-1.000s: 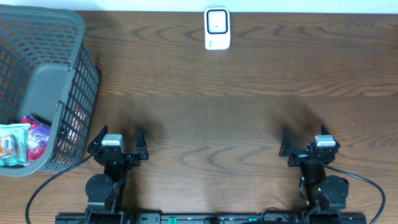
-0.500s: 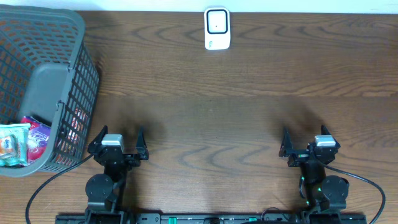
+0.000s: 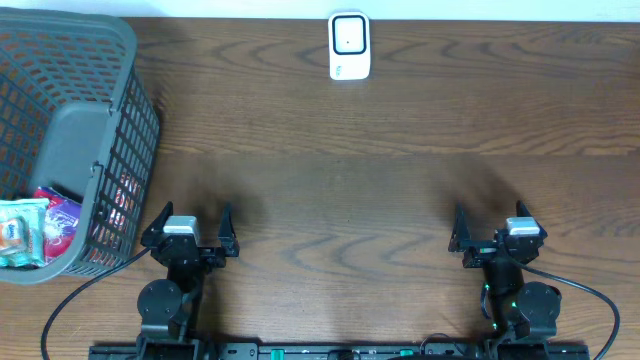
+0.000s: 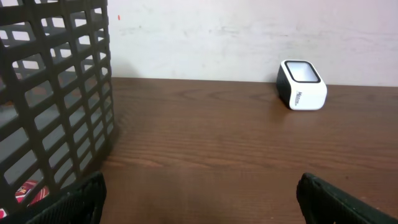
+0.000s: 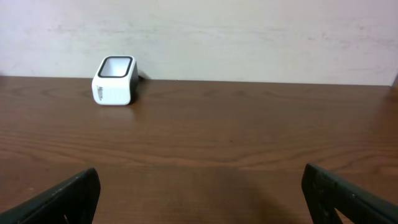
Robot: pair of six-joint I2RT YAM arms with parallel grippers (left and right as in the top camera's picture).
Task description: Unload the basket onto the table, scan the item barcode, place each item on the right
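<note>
The white barcode scanner [image 3: 349, 45] stands at the far edge of the table, also visible in the left wrist view [image 4: 301, 85] and the right wrist view [image 5: 114, 81]. Colourful snack packets [image 3: 28, 232] lie in the grey mesh basket [image 3: 140, 140] at the left; a red one [image 4: 28, 190] shows through the mesh. My left gripper [image 3: 192, 218] rests near the front edge, just right of the basket, open and empty [image 4: 200, 193]. My right gripper [image 3: 489, 222] rests at the front right, open and empty [image 5: 200, 186].
The tall basket wall [image 4: 56, 93] rises close to the left gripper's left side. A pale wall runs behind the table's far edge. Bare dark wood [image 3: 340, 190] lies between the grippers and the scanner.
</note>
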